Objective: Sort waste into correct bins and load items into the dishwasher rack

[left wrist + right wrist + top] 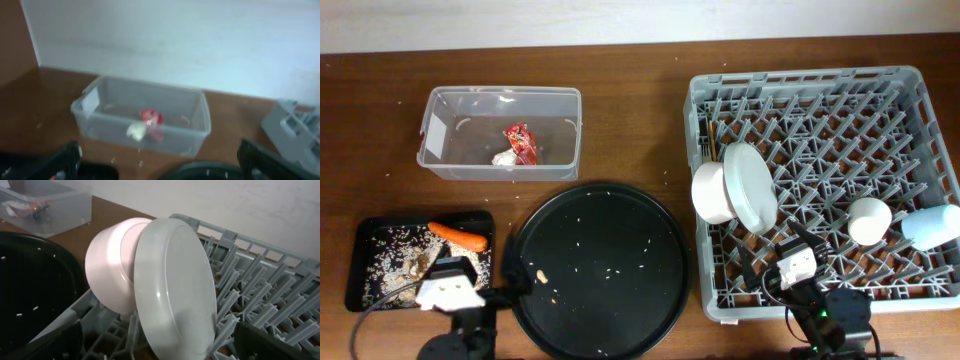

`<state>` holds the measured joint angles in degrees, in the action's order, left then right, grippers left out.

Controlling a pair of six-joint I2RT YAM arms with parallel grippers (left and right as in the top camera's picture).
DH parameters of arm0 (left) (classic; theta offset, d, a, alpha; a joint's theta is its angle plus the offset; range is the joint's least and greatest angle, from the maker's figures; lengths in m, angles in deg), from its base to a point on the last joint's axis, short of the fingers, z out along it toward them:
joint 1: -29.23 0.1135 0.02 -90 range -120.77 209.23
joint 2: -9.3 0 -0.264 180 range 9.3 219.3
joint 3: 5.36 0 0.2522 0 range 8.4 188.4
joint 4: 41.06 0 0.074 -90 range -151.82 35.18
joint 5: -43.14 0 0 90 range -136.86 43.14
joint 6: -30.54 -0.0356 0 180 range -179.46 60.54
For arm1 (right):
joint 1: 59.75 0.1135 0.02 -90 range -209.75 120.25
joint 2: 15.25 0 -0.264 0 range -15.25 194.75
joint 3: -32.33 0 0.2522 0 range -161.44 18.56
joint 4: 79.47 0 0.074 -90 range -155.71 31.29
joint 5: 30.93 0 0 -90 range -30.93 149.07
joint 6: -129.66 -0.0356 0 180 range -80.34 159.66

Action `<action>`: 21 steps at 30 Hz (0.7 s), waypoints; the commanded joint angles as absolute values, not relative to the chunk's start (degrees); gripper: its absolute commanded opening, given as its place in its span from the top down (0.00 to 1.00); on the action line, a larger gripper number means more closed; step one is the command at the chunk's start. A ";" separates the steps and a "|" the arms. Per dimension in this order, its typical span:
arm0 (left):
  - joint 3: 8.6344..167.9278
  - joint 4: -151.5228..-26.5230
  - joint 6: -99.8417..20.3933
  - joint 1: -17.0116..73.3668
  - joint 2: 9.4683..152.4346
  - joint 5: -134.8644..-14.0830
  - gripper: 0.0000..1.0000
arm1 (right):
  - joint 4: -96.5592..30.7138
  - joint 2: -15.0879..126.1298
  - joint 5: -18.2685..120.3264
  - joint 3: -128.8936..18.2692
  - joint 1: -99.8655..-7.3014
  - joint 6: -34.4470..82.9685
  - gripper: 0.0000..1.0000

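My left gripper [157,152]: jaws are standing released, empty.
Clear tub [185,125]: sitting ahead, holding red wrapper [151,118] and tissue [135,131].
My right gripper [157,335]: jaws are standing released, empty.
White bowl [107,267], plate [175,290]: leaning just ahead, in rack [260,275].

The large square plastic rack [840,110] is grey, with a grid of grey pegs. In it the round bowl [712,192] is white, the small round plate [752,187] is pale, one cup [869,221] is white and the other cup [931,227] is light blue. The clear plastic tub [445,135] shows a red crinkled wrapper [521,143] and a white crumpled tissue [504,157]. The carrot [458,236] is orange. The shallow rectangular tray [380,228] is black, speckled with pale grains. The large round tray [610,230] is black with few pale specks. The wooden table [630,90] is dark brown.
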<state>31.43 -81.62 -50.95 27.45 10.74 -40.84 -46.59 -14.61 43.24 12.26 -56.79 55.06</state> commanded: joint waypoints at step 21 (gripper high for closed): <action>8.90 -59.33 -52.28 27.90 9.64 -48.81 0.01 | -46.66 -15.04 42.80 12.70 -57.20 55.04 0.02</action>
